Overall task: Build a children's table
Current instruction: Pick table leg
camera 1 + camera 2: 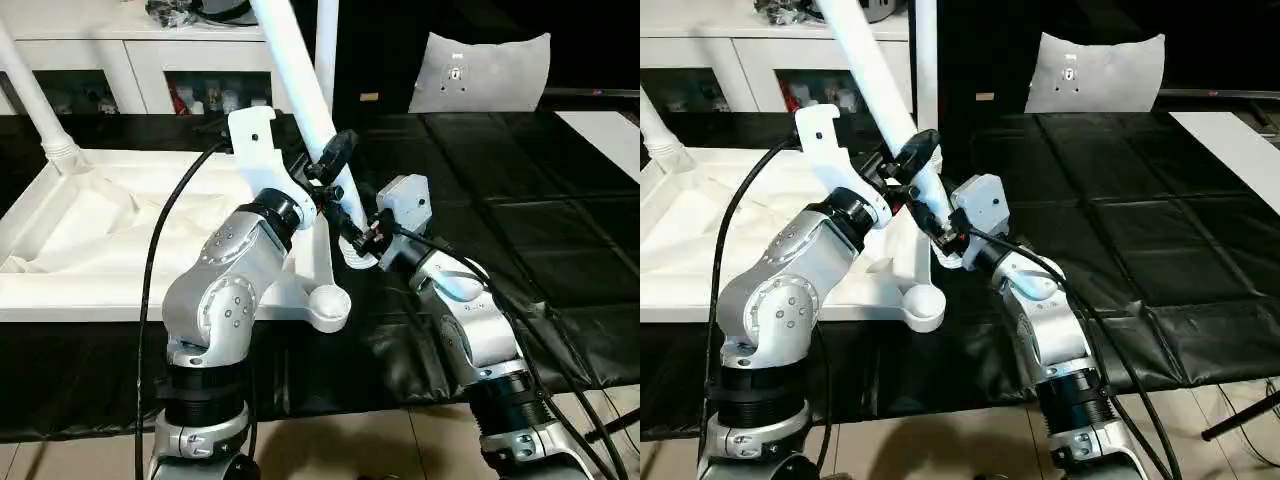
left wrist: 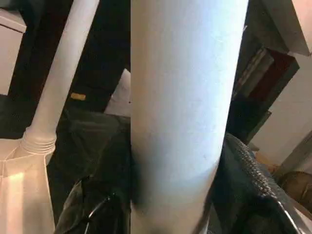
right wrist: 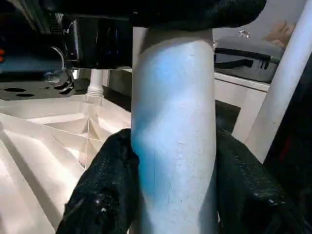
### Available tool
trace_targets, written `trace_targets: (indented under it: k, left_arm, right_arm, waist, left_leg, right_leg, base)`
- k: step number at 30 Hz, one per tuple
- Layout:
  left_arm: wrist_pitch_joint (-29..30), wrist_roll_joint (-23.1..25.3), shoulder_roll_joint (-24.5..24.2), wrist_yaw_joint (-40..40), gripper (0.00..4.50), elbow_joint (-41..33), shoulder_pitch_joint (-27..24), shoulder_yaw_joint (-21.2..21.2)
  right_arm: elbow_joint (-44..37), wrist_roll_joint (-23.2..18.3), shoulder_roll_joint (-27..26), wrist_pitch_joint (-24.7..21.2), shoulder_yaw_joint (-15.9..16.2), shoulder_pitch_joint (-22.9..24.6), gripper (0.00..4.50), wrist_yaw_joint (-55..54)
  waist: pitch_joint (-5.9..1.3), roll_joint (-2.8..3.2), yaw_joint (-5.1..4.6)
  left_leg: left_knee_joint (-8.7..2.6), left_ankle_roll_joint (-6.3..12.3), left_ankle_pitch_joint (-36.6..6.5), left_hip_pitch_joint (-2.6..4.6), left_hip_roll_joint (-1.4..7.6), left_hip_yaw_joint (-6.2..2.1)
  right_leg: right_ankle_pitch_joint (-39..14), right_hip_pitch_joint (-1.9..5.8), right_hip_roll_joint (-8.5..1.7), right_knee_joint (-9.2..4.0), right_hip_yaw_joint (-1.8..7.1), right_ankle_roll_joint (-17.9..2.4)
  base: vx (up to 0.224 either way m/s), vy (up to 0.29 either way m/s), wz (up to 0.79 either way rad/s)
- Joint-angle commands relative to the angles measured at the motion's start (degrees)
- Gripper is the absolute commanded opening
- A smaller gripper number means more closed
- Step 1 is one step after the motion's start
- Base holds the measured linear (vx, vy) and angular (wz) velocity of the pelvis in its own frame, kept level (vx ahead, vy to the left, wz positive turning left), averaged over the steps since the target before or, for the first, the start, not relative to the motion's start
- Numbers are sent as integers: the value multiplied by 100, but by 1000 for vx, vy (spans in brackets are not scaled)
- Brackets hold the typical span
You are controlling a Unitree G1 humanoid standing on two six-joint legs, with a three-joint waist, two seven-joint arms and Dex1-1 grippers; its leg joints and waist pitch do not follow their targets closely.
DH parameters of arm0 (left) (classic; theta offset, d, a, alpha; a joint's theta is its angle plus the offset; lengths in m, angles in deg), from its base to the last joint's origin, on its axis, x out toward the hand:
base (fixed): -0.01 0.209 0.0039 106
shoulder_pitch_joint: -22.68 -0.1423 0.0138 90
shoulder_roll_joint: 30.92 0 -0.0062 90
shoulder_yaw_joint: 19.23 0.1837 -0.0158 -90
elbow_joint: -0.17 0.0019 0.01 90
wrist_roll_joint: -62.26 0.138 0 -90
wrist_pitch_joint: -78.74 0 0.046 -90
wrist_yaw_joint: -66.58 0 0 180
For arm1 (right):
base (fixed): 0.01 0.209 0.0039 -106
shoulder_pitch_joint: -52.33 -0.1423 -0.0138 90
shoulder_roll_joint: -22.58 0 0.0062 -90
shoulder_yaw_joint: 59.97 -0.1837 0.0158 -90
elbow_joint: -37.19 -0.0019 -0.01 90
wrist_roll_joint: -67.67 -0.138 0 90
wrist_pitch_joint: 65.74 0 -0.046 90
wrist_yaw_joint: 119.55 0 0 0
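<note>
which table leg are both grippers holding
The tilted leg near the table's right front, gripped by the left gripper and right gripper. The far-left leg already stands in its socket.

Held leg (image 1: 300, 75) top cut off by edge; its foot shows just below grippers.

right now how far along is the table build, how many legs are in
Done: two legs stand in corner sockets of the upturned table top, the far left leg and the far right leg. In hand: the left tool and right tool both clamp a third leg. Left: the near right socket is empty; the fourth corner is out of frame.
</note>
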Motion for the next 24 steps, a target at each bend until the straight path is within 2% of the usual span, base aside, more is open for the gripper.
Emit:
trace_targets:
  k: [1, 2, 3, 4, 5, 6, 10, 11, 13, 15, 18, 21, 22, 23, 24]
  left_arm:
    - [158, -169, 134, 4, 184, -12, 57, 206]
    - [148, -159, 129, -20, 184, 0, 75, 174]
    - [134, -146, 120, -32, 184, 11, 91, 161]
    - [129, -141, 117, -35, 184, 15, 97, 157]
    - [108, -109, 112, -74, 184, 22, 122, 119]
    - [104, -98, 113, -96, 184, 20, 127, 100]
    - [31, -21, 68, -150, 184, 92, 140, 55]
    - [2, 5, 47, -182, 184, 138, 143, 11]
    - [-21, 21, -9, -182, 184, 177, 161, -43]
    - [-46, 50, -80, -160, 184, 214, 191, -58]
    - [-96, 72, -172, -147, 184, 300, 248, -132]
    - [-161, 76, -265, -150, 184, 419, 327, -232]
    - [-184, 85, -297, -153, 184, 453, 349, -259]
    - [-200, 86, -339, -144, 184, 488, 372, -278]
    - [-208, 118, -438, -100, 184, 536, 402, -277]
  right_arm:
    - [10, -8, -65, -13, 108, -167, 184, -3]
    - [37, -6, -67, -1, 103, -175, 184, -2]
    - [63, -16, -70, -4, 94, -188, 184, 5]
    - [73, -18, -69, -2, 92, -194, 184, 10]
    - [132, 10, -56, 37, 103, -234, 184, 29]
    - [152, 30, -50, 59, 113, -248, 240, 33]
    - [220, 105, -7, 99, 123, -288, 261, 14]
    - [158, -131, -40, -110, 35, -252, 274, 126]
    - [209, 76, 41, -31, 40, -269, 289, -37]
    - [243, 34, 60, -35, 19, -267, 310, 20]
    - [255, -195, -16, -35, -126, -275, 337, 44]
    - [214, -264, 2, -222, -125, -284, 355, 91]
    - [167, -416, -26, -312, -152, -269, 355, 186]
    - [158, -373, 4, -320, -147, -261, 384, 142]
    - [79, -454, 65, -461, -145, -203, 384, 246]
  waist:
    - [-456, -63, -2]
    - [-452, -102, -6]
    - [-454, -84, 0]
    - [-455, -121, -12]
    - [-455, -94, -18]
    - [-454, -105, -25]
    - [-456, -126, -36]
    - [-456, -135, -40]
    - [-461, -128, -28]
    - [-465, -133, -25]
    - [-464, -145, -32]
    - [-465, -139, -31]
    - [-468, -139, -28]
    - [-470, -149, -27]
    - [-470, -141, -24]
  left_leg:
    - [-351, 377, -889, -8, 87, 42]
    - [-352, 378, -899, -14, 84, 46]
    - [-353, 370, -901, -8, 86, 42]
    - [-353, 371, -892, -13, 90, 46]
    - [-359, 342, -900, -1, 103, 36]
    - [-361, 330, -937, 6, 108, 35]
    - [-356, 331, -896, -3, 97, 41]
    - [-352, 350, -897, -1, 91, 48]
    - [-349, 358, -857, 5, 94, 47]
    - [-354, 351, -810, 2, 101, 41]
    - [-353, 351, -850, 14, 104, 48]
    - [-356, 350, -823, 9, 97, 40]
    - [-356, 347, -809, 8, 102, 38]
    - [-355, 361, -794, 7, 106, 39]
    - [-355, 356, -765, 5, 105, 39]
  right_leg:
    - [-2048, 345, -326, -425, 275, -424]
    - [-2078, 348, -325, -423, 273, -405]
    - [-2095, 347, -330, -420, 273, -402]
    - [-2100, 346, -330, -429, 274, -386]
    - [-2046, 337, -328, -418, 274, -407]
    - [-2001, 335, -326, -419, 275, -423]
    - [-1892, 348, -327, -402, 284, -482]
    - [-1906, 348, -325, -402, 287, -473]
    - [-1889, 343, -327, -401, 289, -464]
    - [-1799, 352, -328, -381, 291, -489]
    - [-1791, 347, -331, -387, 293, -512]
    - [-1784, 356, -329, -380, 291, -507]
    - [-1764, 360, -336, -373, 292, -518]
    - [-1724, 362, -338, -367, 297, -536]
    - [-1696, 360, -336, -360, 296, -552]
  base:
    - [0, 0, 0]
    - [0, 0, 0]
    - [0, 0, 0]
    - [0, 0, 0]
    - [0, 0, 0]
    - [0, 0, 0]
    - [0, 0, 0]
    - [0, 0, 0]
    - [0, 0, 0]
    - [0, 0, 0]
    - [0, 0, 0]
    - [0, 0, 0]
    - [0, 0, 0]
    - [0, 0, 0]
    - [0, 0, 0]
